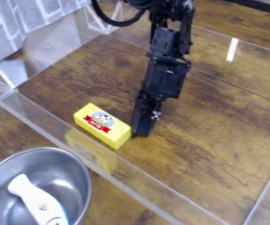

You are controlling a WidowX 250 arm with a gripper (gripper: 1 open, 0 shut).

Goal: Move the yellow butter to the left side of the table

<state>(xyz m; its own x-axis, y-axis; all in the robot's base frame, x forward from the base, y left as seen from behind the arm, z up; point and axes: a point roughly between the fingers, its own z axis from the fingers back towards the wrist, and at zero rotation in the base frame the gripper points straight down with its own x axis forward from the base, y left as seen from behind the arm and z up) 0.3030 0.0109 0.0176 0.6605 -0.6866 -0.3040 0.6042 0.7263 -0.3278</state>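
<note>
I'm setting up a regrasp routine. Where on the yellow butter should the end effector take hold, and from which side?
Grip the yellow butter across its short width, on the two long side faces near the middle, coming from above. It lies flat on the table as a low rectangular block with its labelled top up, so those long faces are parallel and exposed. The end effector stands shut, right beside its right end.

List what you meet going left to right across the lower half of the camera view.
Metal bowl with a white item lying in it → yellow butter → end effector, shut, its tip down at the butter's right end.
</note>
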